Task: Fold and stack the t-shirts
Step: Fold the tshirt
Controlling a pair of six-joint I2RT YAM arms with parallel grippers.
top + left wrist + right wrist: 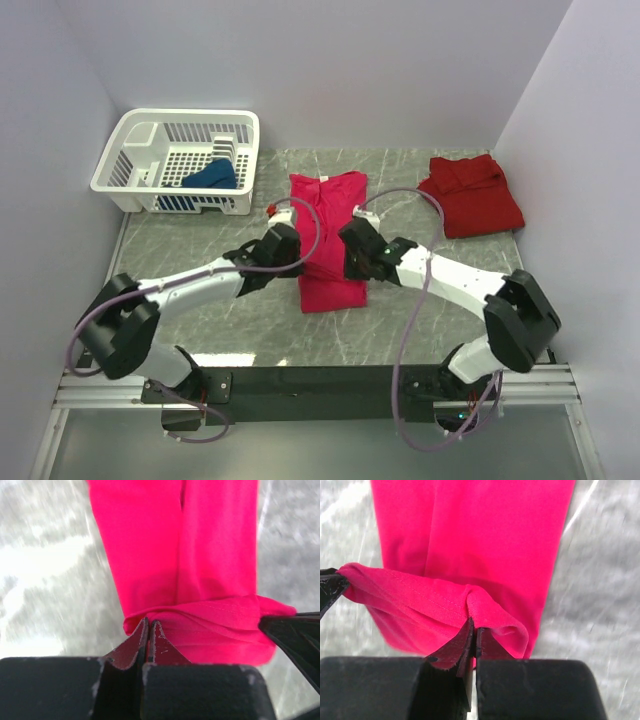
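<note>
At the wrists alone, both end effectors (149, 623) (474, 626) visibly pinch the magenta t-shirt (210, 550).

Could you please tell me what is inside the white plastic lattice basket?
A crumpled dark blue cloth t-shirt lies in the large compartment of the white plastic lattice basket. Whatever is beneath the shirt is covered.
</note>
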